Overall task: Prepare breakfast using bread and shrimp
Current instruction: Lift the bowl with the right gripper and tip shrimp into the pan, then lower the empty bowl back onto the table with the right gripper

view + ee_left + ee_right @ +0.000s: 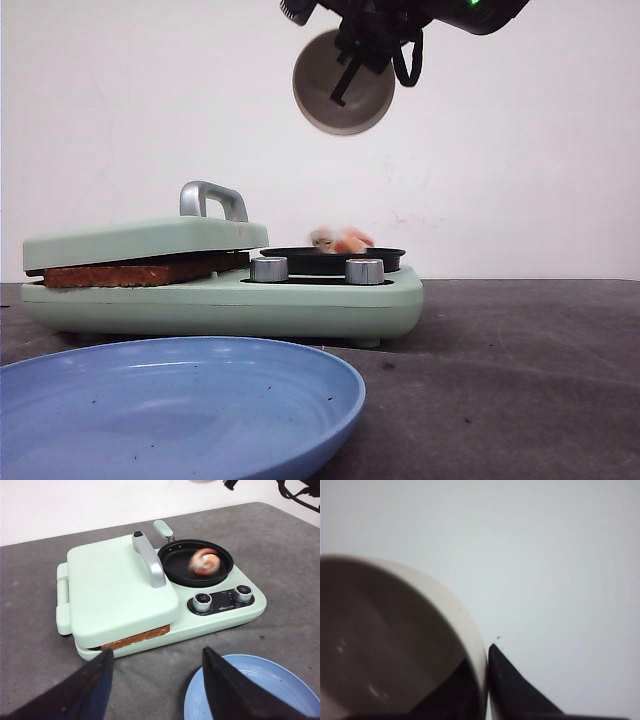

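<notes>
Appliance: I see a mint-green breakfast maker (220, 300) on the dark grey desk (520, 380), with a hinged press on its left half and a round black pan (196, 562) on its right half
Press lid: the lid (117, 587) with its metal handle (149, 559) is lowered over the press section
Bread: I see the brown edge of the bread (135, 272) clamped between the lid and the base; in the left wrist view the same crust (136, 639) shows at the front gap; I cannot tell how many slices are in there
Shrimp: the shrimp (204, 562) sits inside the black pan, blurred in both views; in the front view it (340, 240) shows just above the pan rim
Knobs: two silver knobs (270, 268) (364, 271) sit at the front of the base, below the pan
Plate: a blue plate (180, 410) lies on the desk in front of the appliance
Right gripper: the right gripper (482, 680) is raised high above the pan, its fingers pinching the rim of a white cup (343, 82) that is tipped on its side
Left gripper: the left gripper (157, 690) hangs over the desk in front of the appliance, fingers spread apart, holding nothing
</notes>
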{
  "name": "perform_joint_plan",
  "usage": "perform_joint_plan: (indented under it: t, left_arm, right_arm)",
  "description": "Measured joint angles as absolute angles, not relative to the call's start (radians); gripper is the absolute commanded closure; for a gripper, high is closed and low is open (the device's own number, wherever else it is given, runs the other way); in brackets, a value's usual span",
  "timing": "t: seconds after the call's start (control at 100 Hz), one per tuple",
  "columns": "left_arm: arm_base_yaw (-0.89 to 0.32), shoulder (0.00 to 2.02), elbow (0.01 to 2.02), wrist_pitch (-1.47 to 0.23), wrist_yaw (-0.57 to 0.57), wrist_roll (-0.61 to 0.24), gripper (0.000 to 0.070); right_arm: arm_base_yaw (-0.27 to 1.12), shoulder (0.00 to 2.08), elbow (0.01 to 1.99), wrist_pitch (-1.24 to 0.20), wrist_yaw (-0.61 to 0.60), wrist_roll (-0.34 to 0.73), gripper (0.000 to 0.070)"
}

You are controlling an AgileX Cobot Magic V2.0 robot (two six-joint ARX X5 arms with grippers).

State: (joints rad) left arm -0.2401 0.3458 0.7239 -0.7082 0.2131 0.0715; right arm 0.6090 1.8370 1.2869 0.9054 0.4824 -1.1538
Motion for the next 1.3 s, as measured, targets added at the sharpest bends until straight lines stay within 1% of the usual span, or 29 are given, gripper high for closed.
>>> perform_joint_plan:
  t: [0.12, 0.24, 0.32, 0.4, 0.55, 0.66, 0.85, 0.95, 1.02, 1.16, 1.3]
  left_arm:
    - [-0.240, 0.346, 0.724, -0.708, 0.213, 0.074, 0.0421]
    - [-0.240, 0.346, 0.724, -0.708, 0.213, 0.080, 0.0421]
    - [-0.240, 0.346, 0.724, -0.708, 0.213, 0.080, 0.0421]
    - [-0.240, 0.346, 0.724, -0.708, 0.213, 0.080, 0.0421]
    - [-0.240, 0.346, 0.724, -0.709, 0.213, 0.080, 0.0422]
    - [-0.240, 0.346, 0.724, -0.717, 0.213, 0.080, 0.0422]
    - [-0.240, 0.346, 0.724, -0.733, 0.213, 0.080, 0.0422]
    - [-0.240, 0.346, 0.724, -0.740, 0.213, 0.080, 0.0422]
    - [-0.240, 0.346, 0.724, -0.744, 0.213, 0.080, 0.0422]
    - [-0.240, 0.346, 0.724, -0.753, 0.213, 0.080, 0.0422]
    - [-0.240, 0.346, 0.724, -0.752, 0.213, 0.080, 0.0422]
  right_arm:
    - [0.609, 1.837, 1.287, 0.870, 0.485, -1.166, 0.0700]
    - [0.609, 1.837, 1.287, 0.842, 0.495, -1.139, 0.0700]
    - [0.609, 1.837, 1.287, 0.818, 0.505, -1.091, 0.0700]
    - [0.610, 1.837, 1.287, 0.795, 0.541, -1.035, 0.0700]
    - [0.610, 1.837, 1.287, 0.742, 0.668, -0.907, 0.0700]
    - [0.609, 1.837, 1.287, 0.671, 0.765, -0.817, 0.0700]
    - [0.609, 1.825, 1.287, 0.459, 0.817, -0.653, 0.0700]
    - [0.609, 1.790, 1.287, 0.337, 0.830, -0.537, 0.0700]
    - [0.608, 1.747, 1.287, 0.231, 0.828, -0.430, 0.0700]
    - [0.590, 1.657, 1.287, 0.033, 0.769, -0.231, 0.0700]
    - [0.553, 1.569, 1.287, -0.174, 0.638, -0.049, 0.0700]
